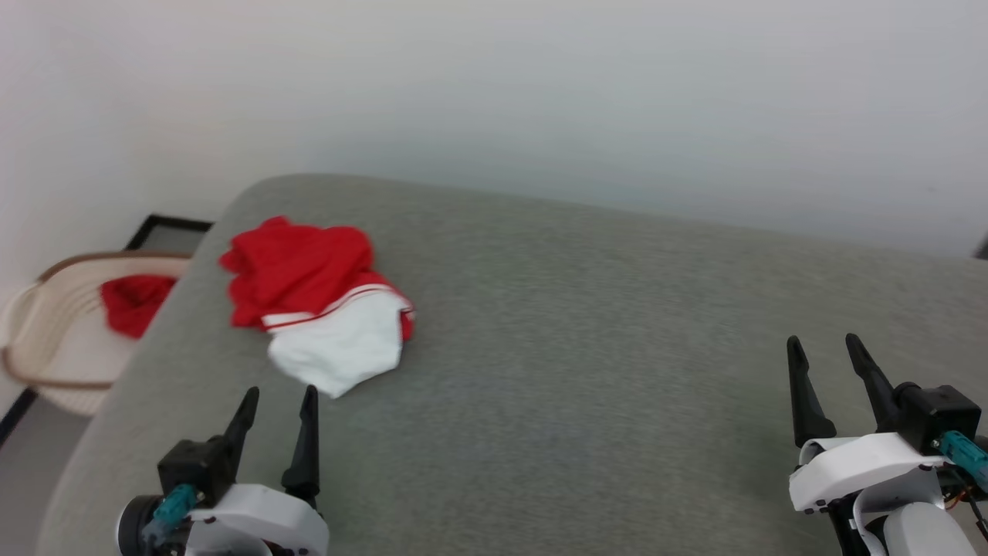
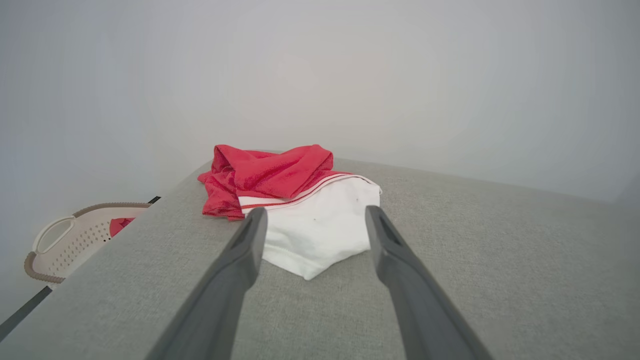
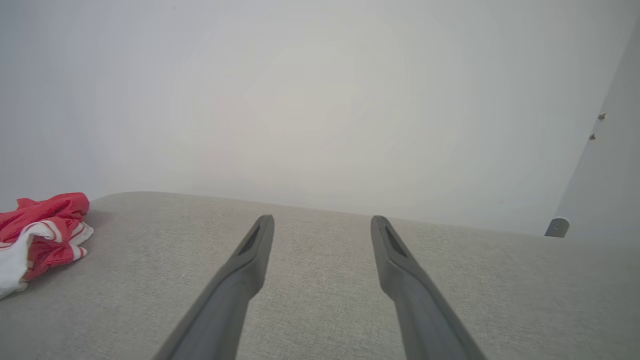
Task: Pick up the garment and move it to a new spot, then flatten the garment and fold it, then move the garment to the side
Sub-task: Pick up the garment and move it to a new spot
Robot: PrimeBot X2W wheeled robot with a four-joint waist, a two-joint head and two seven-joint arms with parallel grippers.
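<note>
The garment (image 1: 320,301) lies crumpled on the far left of the grey cushioned surface (image 1: 587,340), red on top with a white panel and striped trim toward me. Its lettering is hidden in the folds. My left gripper (image 1: 279,395) stands open just short of the white corner, not touching it. Through the left wrist view the garment (image 2: 295,205) sits straight ahead between the spread fingers of the left gripper (image 2: 312,215). My right gripper (image 1: 822,344) is open over bare surface at the right, far from the cloth. The right wrist view catches the garment (image 3: 42,235) at its left edge, beyond the open right gripper (image 3: 322,222).
A beige laundry basket (image 1: 46,340) stands on the floor past the surface's left edge, with a plain red cloth (image 1: 133,303) inside. A pale wall rises behind the surface. Bare grey fabric spreads from the middle to the right.
</note>
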